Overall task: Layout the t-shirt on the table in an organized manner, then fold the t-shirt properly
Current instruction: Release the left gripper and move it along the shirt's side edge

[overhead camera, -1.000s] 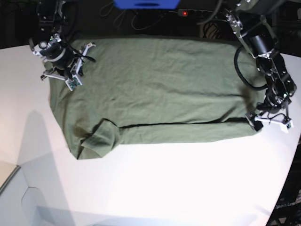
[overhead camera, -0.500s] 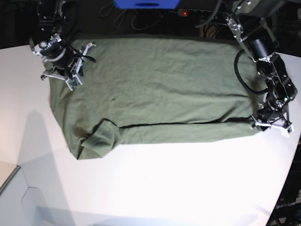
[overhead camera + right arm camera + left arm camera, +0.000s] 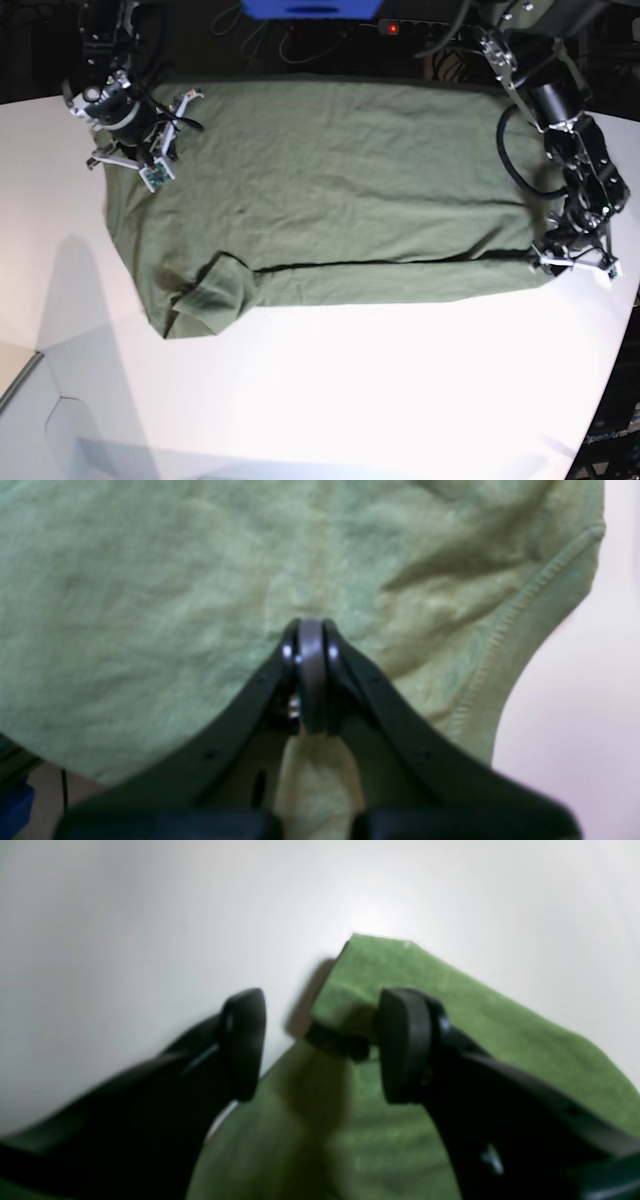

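T-shirt [image 3: 340, 190] fabric lies spread across the far half of the table [image 3: 350, 400], its far hem running off the table's back edge into shadow, so that edge is hard to trace. It is plain olive green, softly wrinkled, with the near long side folded over along a dark crease and one sleeve doubled up near the table's near-left part.

The left gripper [image 3: 573, 262] sits at the shirt's right-hand corner, near the table's right edge. The left wrist view, blurred, shows its jaws apart with a raised corner of cloth [image 3: 360, 990] against one pad; whether that corner is actually pinched I cannot tell.

The right gripper [image 3: 150, 160] rests at the shirt's far-left corner. Only the right wrist view shows its jaws pressed fully together over the fabric [image 3: 200, 580], beside a stitched hem; no cloth shows between the tips.
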`<move>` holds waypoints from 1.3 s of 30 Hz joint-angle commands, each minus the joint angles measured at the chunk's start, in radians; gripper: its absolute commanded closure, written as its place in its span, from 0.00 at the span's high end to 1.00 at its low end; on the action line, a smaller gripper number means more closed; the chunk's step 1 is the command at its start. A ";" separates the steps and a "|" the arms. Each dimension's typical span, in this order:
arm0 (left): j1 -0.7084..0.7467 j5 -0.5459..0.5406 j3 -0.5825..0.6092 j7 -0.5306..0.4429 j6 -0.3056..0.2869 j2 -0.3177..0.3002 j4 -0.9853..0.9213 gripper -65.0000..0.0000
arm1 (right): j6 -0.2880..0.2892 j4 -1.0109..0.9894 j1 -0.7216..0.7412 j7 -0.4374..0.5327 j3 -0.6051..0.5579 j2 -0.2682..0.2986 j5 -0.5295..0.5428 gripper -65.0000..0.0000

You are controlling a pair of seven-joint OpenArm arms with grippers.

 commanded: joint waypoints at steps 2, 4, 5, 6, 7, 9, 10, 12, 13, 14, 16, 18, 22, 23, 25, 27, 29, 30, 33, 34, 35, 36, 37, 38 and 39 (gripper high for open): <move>-0.045 -0.009 -0.002 -0.017 -0.001 -0.018 -0.021 0.53 | -0.001 0.014 0.001 0.018 0.002 0.006 0.009 0.00; -0.048 -0.009 -0.002 -0.017 -0.001 -0.018 -0.038 0.53 | -0.001 0.014 0.001 0.018 0.002 0.006 0.009 0.00; -0.050 -0.009 0.001 -0.017 -0.001 -0.017 -0.035 0.53 | -0.001 0.014 0.001 0.018 0.002 0.006 0.009 0.00; -0.050 -0.009 0.001 -0.017 -0.001 -0.015 -0.035 0.53 | -0.001 0.014 0.000 0.018 0.003 0.006 0.009 0.00; -0.051 -0.009 0.001 -0.017 -0.001 -0.015 -0.035 0.53 | -0.001 0.014 0.000 0.018 0.003 0.007 0.009 0.00; -0.051 -0.009 0.001 -0.017 -0.001 -0.014 -0.035 0.53 | -0.001 0.014 0.000 0.018 0.003 0.007 0.009 0.00; -0.051 -0.009 0.001 -0.017 -0.001 -0.014 -0.035 0.53 | -0.001 0.014 0.000 0.018 0.005 0.007 0.009 0.00; -0.053 -0.009 0.001 -0.019 -0.001 -0.014 -0.041 0.48 | -0.001 0.014 0.000 0.018 0.006 0.009 0.009 0.00; -0.059 -0.009 0.001 -0.027 -0.001 -0.014 -0.043 0.44 | -0.001 0.014 0.000 0.018 0.006 0.009 0.009 0.00; -0.064 -0.009 0.002 -0.048 -0.001 -0.014 -0.044 0.39 | -0.001 0.014 0.000 0.018 0.006 0.009 0.009 0.00; -0.064 -0.009 0.004 -0.073 -0.001 -0.012 -0.044 0.34 | -0.001 0.014 0.001 0.018 0.005 0.009 0.009 0.00; -0.064 -0.009 0.004 -0.074 -0.001 -0.012 -0.044 0.32 | -0.001 0.014 0.003 0.018 0.005 0.009 0.009 0.00; -0.068 -0.009 0.004 -0.080 -0.001 -0.012 -0.044 0.16 | -0.001 0.014 0.006 0.018 0.003 0.009 0.009 0.00; -0.070 -0.009 0.004 -0.082 -0.001 -0.012 -0.044 0.07 | -0.001 0.014 0.006 0.018 0.003 0.009 0.009 0.00; -0.071 -0.009 0.002 -0.076 -0.001 -0.012 -0.044 0.00 | -0.001 0.014 0.008 0.018 0.003 0.009 0.009 0.00; -0.071 -0.009 0.002 -0.079 -0.001 -0.012 -0.044 0.01 | -0.001 0.014 0.008 0.018 0.003 0.009 0.009 0.00; -0.071 -0.011 0.002 -0.079 -0.001 -0.012 -0.044 0.00 | -0.001 0.014 0.009 0.018 0.003 0.009 0.009 0.00; -0.071 -0.011 0.002 -0.079 -0.001 -0.012 -0.044 0.01 | -0.001 0.014 0.009 0.018 0.003 0.009 0.009 0.00; -0.073 -0.013 -0.001 -0.079 -0.001 -0.001 -0.033 0.01 | -0.001 0.014 0.009 0.018 0.002 0.009 0.009 0.00; -0.074 -0.016 -0.004 -0.082 -0.001 0.006 -0.021 0.01 | -0.001 0.014 0.009 0.018 0.002 0.009 0.009 0.00; -0.079 -0.034 -0.004 -0.083 -0.001 0.009 0.002 0.01 | -0.001 0.014 0.009 0.018 0.002 0.009 0.009 0.00; -0.082 -0.060 -0.004 -0.082 -0.001 0.012 0.022 0.01 | -0.001 0.014 0.009 0.018 0.002 0.009 0.009 0.00; -0.085 -0.082 0.001 -0.079 0.002 0.012 0.034 0.01 | -0.001 0.014 0.009 0.018 0.002 0.009 0.009 0.00; -0.088 -0.103 0.002 -0.077 0.005 0.012 0.042 0.01 | -0.001 0.014 0.009 0.018 0.002 0.009 0.009 0.00; -0.096 -0.121 0.002 -0.080 0.008 0.012 0.048 0.01 | -0.001 0.014 0.009 0.018 0.002 0.009 0.009 0.00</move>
